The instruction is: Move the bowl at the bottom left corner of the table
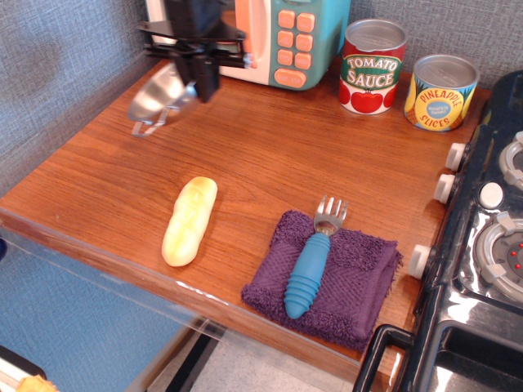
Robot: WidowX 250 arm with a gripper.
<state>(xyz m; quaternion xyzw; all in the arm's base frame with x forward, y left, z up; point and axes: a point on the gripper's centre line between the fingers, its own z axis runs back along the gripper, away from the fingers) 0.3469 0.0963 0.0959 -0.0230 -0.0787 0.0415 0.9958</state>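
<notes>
One metal bowl [157, 95], one gripper [202, 80], two food cans, tomato sauce [373, 66] and pineapple slices [440, 92], one bread roll [189, 220], one blue-handled fork [315, 259], one purple cloth [327, 278], one toy microwave [286, 37], one toy stove [482, 245], one table [270, 155].

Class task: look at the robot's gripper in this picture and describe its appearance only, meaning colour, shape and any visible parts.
The gripper is entirely black, with a matte, plastic-like look. A flat horizontal crossbar spans its width, and short, blocky black fingers hang down from it. Above the bar sits a boxy black body, cut off by the top of the picture. No markings, labels or coloured cables can be made out on it.
</notes>
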